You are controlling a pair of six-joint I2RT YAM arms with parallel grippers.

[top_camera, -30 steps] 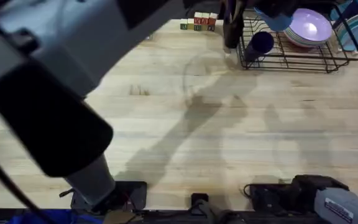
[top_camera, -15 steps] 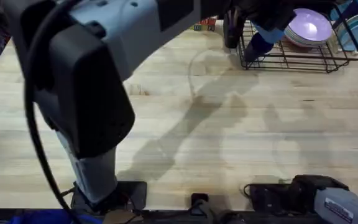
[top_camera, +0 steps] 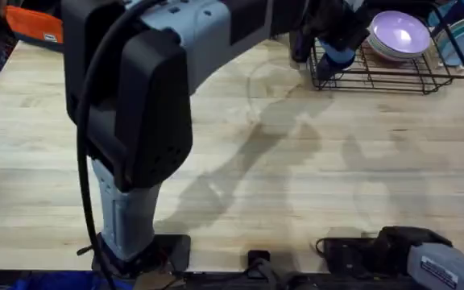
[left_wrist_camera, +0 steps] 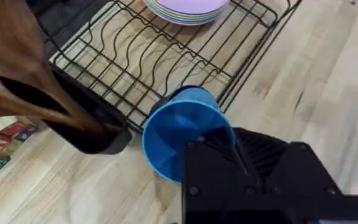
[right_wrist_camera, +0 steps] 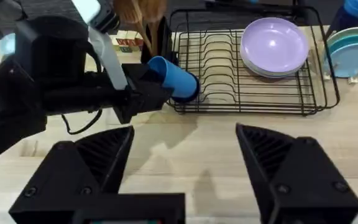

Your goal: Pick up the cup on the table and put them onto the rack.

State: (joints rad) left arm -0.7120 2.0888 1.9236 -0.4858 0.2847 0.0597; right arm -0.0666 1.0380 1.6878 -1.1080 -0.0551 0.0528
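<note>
- The left hand [right_wrist_camera: 143, 87] is closed on the blue cup [right_wrist_camera: 174, 78], carrying it upright over the dark blue cup at the near corner of the black wire rack [right_wrist_camera: 253, 99], seemingly to stack it there.
- Purple plates [right_wrist_camera: 274, 45] already fill the rack's far end.
- The right hand [right_wrist_camera: 185, 171] hangs open and empty above the desk [top_camera: 296, 185].

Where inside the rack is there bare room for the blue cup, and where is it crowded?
The rack has bare wire from beside the dark blue cup in its near-left corner, where the left end effector holds the blue cup, across to the purple plates. That far-right part is crowded.
</note>
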